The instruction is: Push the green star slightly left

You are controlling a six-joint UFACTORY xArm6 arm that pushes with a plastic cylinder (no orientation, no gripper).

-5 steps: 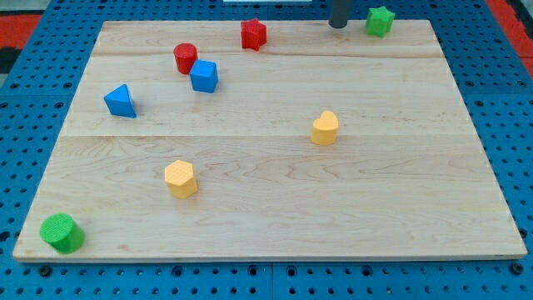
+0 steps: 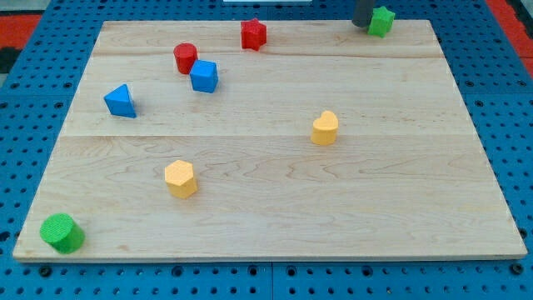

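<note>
No text, label, brand, number or sign can be read anywhere on the wooden board (image 2: 266, 208), the coloured blocks or the blue pegboard (image 2: 25, 150) around it.
</note>
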